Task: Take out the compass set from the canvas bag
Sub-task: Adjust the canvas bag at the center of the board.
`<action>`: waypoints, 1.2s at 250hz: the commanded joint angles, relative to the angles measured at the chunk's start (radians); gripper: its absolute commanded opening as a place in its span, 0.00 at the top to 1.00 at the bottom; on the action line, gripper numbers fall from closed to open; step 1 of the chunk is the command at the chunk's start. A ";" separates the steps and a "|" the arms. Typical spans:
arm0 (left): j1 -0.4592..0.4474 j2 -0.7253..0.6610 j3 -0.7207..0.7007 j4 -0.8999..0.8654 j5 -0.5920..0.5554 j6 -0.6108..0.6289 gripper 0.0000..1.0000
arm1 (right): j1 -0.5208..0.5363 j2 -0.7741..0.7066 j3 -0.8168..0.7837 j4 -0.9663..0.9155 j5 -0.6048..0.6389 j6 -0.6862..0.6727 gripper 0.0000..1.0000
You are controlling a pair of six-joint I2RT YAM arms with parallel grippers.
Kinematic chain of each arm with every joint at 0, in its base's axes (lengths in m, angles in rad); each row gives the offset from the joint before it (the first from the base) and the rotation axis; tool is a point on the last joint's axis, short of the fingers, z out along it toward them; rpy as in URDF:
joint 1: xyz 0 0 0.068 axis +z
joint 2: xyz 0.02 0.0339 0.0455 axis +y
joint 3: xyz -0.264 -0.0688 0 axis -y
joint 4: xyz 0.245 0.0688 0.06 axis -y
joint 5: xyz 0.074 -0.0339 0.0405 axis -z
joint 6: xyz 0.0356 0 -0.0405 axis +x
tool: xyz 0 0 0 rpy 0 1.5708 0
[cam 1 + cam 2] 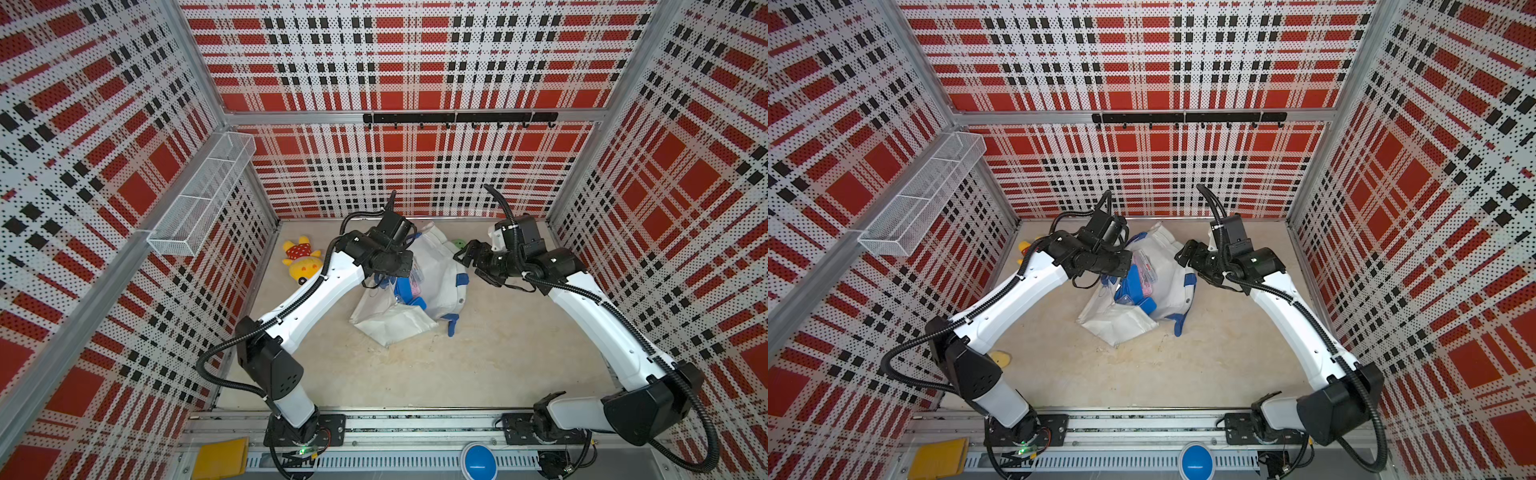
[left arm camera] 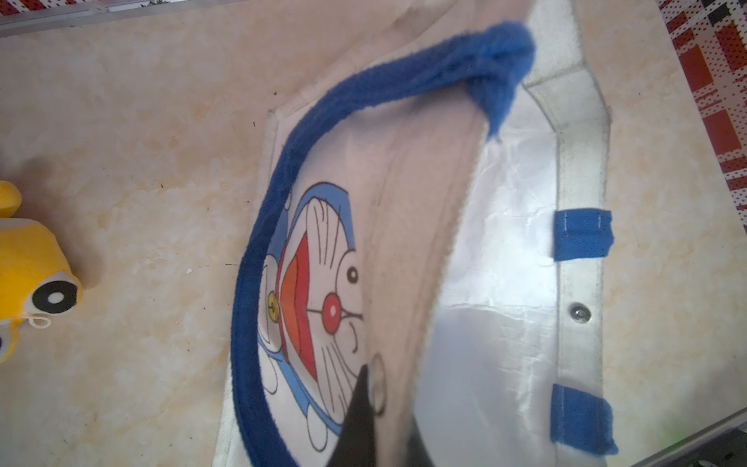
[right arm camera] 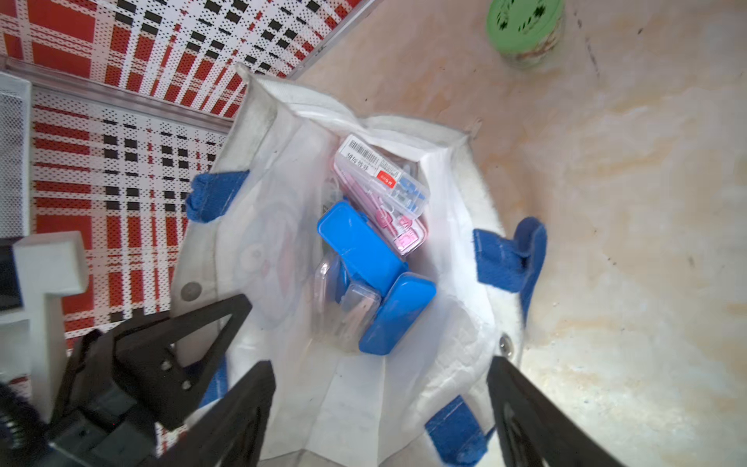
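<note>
The white canvas bag (image 1: 440, 270) (image 1: 1169, 266) with blue handles lies crumpled mid-table, its mouth held open. My left gripper (image 2: 384, 388) is shut on the bag's rim beside a snap button, next to the blue cat print (image 2: 319, 291). The right wrist view also shows the left gripper (image 3: 226, 311) pinching the rim. My right gripper (image 3: 380, 364) (image 1: 465, 253) hovers open over the mouth, nothing between its fingers. Inside lies a clear case with pink tools and a barcode label, seemingly the compass set (image 3: 384, 190), on two blue cases (image 3: 359, 242) and small clear boxes.
A yellow plush toy (image 1: 301, 259) (image 2: 32, 263) lies left of the bag. A green-lidded jar (image 3: 525, 28) stands behind the bag near the rear wall. A wire mesh basket (image 1: 203, 191) hangs on the left wall, and a black hook rail (image 1: 457, 117) on the rear wall.
</note>
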 commanded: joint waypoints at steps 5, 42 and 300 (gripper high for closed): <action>-0.039 -0.049 -0.015 0.077 -0.016 -0.033 1.00 | 0.076 0.018 0.006 0.009 -0.020 -0.024 0.24; -0.079 -0.088 -0.052 0.112 -0.042 -0.044 1.00 | 0.153 0.045 -0.084 0.124 -0.042 0.032 0.37; -0.080 -0.025 0.040 0.198 -0.014 -0.052 1.00 | 0.407 0.082 -0.337 0.369 0.051 0.099 0.45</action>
